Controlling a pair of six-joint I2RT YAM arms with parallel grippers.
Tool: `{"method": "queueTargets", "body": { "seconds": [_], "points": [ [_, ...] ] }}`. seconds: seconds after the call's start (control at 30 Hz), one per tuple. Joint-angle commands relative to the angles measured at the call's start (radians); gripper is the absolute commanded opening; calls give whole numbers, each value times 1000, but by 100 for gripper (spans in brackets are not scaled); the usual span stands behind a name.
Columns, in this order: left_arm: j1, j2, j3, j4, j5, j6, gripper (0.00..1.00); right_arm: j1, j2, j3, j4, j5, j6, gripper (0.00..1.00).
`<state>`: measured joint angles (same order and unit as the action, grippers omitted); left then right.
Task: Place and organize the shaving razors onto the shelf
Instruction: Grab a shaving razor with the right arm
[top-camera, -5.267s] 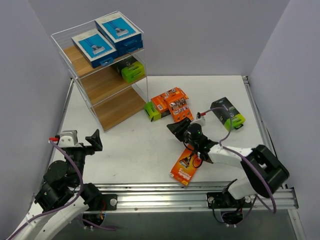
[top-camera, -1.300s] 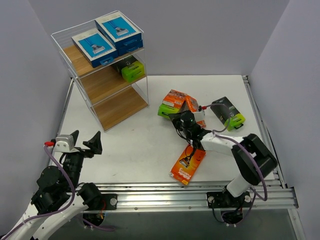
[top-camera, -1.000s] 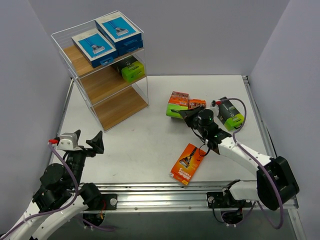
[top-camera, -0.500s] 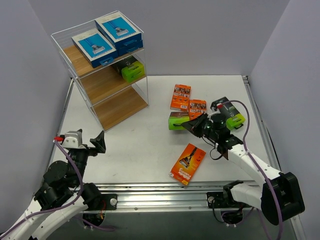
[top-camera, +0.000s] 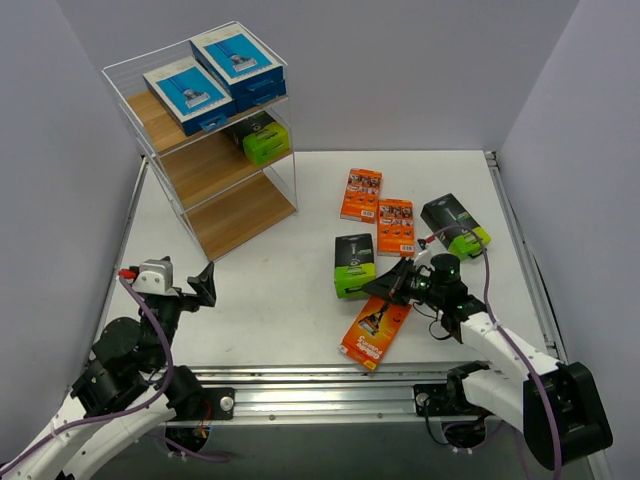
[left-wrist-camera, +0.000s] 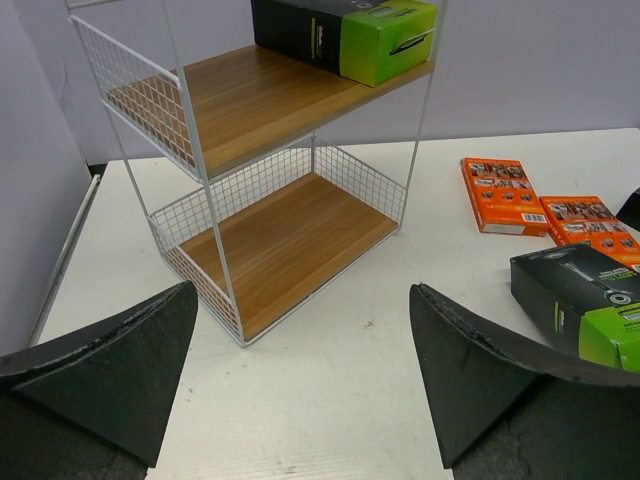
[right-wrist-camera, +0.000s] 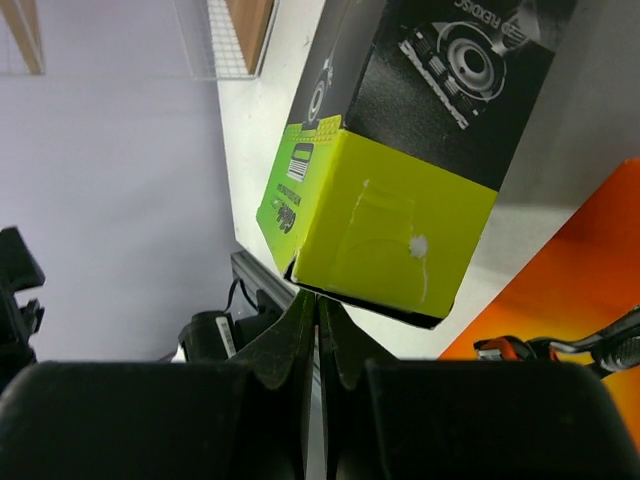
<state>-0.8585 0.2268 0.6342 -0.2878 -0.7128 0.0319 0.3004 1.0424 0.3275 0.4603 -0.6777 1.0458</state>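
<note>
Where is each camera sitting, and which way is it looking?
Top external: high above and behind the arms, looking down on the table; both arms show, left gripper open, right gripper shut.
Left wrist: on the left arm, facing the shelf; its two open fingers frame the bottom.
Right wrist: on the right arm, close up to a black pack with a lime-green end; its shut fingers show at the bottom.
Shared: that pack is in all three; top and left wrist also share the shelf and two small orange packs.
</note>
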Motion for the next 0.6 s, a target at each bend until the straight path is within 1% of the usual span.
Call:
{"method": "queueTargets", "body": {
  "seconds": [0.0, 0.1, 0.27, 0.37, 0.43, 0.57],
  "points": [
    [-2, 17, -1, 38, 24, 14, 96, -17, -96, -16, 107, -140, 9, 0],
    [-4, 19, -1, 38, 35, 13, 96, -32, -137, -65, 153, -193, 40, 0],
    [-1, 17, -2, 39, 36, 14, 96, -50, -151, -122, 176, -232, 43, 0],
    [-2, 16, -2, 36, 36, 16, 96, -53, -140, -159, 264, -282, 79, 0],
    [-1, 17, -2, 38, 35, 16, 96, -52, -142, -166, 305, -324, 89, 0],
    [-2, 17, -2, 38, 36, 17, 96, -47, -142, -160, 304, -373, 54, 0]
  ]
}}
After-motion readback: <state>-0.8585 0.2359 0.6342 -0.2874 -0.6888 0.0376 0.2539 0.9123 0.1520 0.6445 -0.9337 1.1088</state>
